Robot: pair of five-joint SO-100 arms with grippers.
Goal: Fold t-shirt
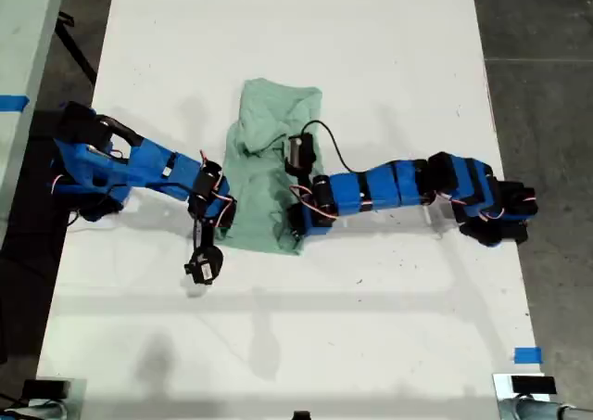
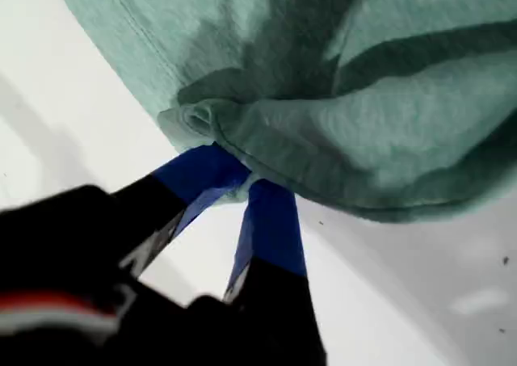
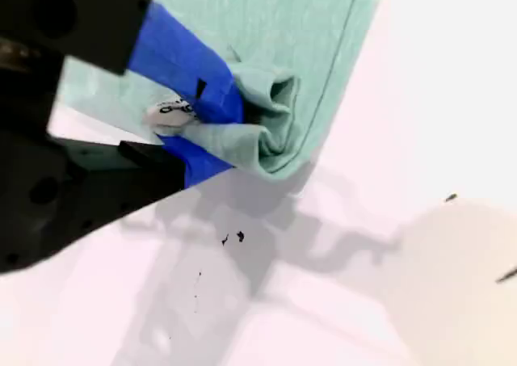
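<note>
Soft mint t-shirt [image 1: 264,174], pinched at two low corners in mid-fold

Across the exterior view from its left: one blue arm [image 1: 148,165] reaches in to the cloth's near edge. The t-shirt lies bunched and part-folded at the middle of the white desk [image 1: 371,49]. The other arm [image 1: 389,184] comes in from the right onto its other low corner; I cannot tell which arm is which. My first claw [image 2: 246,180] is nearly closed, its tips nipping the rolled hem. My second claw [image 3: 234,128] is clamped on a crumpled corner fold. The fabric looks light, limp and quick to wrinkle. It should drape rather than hold shape, so hems and corners, taken through every layer, seem the safest grip.
</note>
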